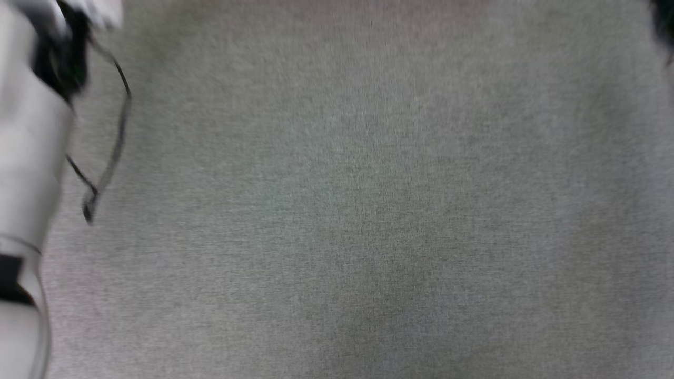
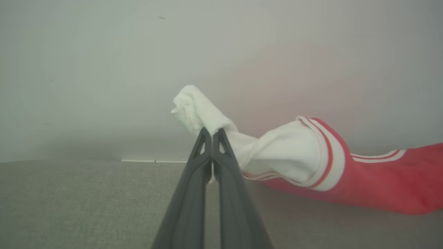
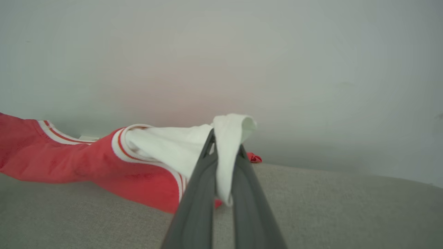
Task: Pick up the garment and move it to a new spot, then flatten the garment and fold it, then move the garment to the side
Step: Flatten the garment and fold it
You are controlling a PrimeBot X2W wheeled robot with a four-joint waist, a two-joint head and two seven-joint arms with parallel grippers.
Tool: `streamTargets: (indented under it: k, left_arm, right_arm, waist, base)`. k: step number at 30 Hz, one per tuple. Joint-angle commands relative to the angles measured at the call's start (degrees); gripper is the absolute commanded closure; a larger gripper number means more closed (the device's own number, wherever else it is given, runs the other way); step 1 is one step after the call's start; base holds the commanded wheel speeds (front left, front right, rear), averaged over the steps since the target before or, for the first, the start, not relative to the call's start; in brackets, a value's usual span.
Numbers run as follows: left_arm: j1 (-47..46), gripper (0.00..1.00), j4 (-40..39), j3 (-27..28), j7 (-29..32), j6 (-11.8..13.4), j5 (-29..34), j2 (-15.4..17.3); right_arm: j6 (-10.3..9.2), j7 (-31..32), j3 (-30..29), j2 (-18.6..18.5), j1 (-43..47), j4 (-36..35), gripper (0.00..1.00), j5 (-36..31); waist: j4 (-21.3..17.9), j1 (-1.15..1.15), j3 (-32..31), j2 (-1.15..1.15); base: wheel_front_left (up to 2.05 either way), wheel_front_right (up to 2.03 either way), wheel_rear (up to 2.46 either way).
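Observation:
The garment (image 2: pixel 380 180) is a red shirt with white sleeves and white-striped trim, stretched out low over the grey fabric surface. In the left wrist view my left gripper (image 2: pixel 211 133) is shut on a bunch of white sleeve cloth, and the red body runs off to the right. In the right wrist view my right gripper (image 3: pixel 225 143) is shut on the other white sleeve, with the garment (image 3: pixel 86 162) trailing to the left. The white cloth hangs down between the right fingers. My pale left forearm (image 1: pixel 26 158) shows blurred at the head view's left edge.
A grey woven surface (image 1: pixel 342 210) spreads across the head view. A plain pale wall (image 2: pixel 138 69) rises behind the surface in both wrist views. A thin black cable (image 1: pixel 113 142) loops beside my left forearm.

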Motion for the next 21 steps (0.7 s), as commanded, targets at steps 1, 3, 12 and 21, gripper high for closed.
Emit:
streamTargets:
  k: [1,3,12,21]
  left_arm:
    - [2.64,1.0,0.06,0.18,-0.78,-0.24,-0.3,-0.23]
    - [7.97,1.0,-0.32,0.53,-1.43,-0.71,-1.36,-0.72]
    - [32.92,1.0,-9.32,4.0,-2.58,2.55,-2.38,-0.49]
    - [58.32,1.0,-27.51,8.17,-2.55,11.14,-1.75,1.95]
  right_arm:
    - [-0.06,-0.48,0.85,-0.99,2.87,-0.59,1.0,0.93]
    - [-0.06,-0.9,2.59,-1.59,8.09,-2.02,1.0,3.18]
    - [-0.06,0.69,6.69,-6.21,33.94,-11.8,1.0,8.9]
    - [-0.06,5.89,0.66,-8.18,58.34,-24.05,1.0,8.82]
  waist:
    - [0.88,-0.01,-4.22,0.0]
    - [1.26,-0.01,-7.29,0.0]
    - [2.57,-0.01,-20.51,0.0]
    - [2.7,-0.01,-27.45,0.0]
  base:
    - [0.0,0.0,0.0]
    - [0.0,0.0,0.0]
    - [0.0,0.0,0.0]
    - [0.0,0.0,0.0]
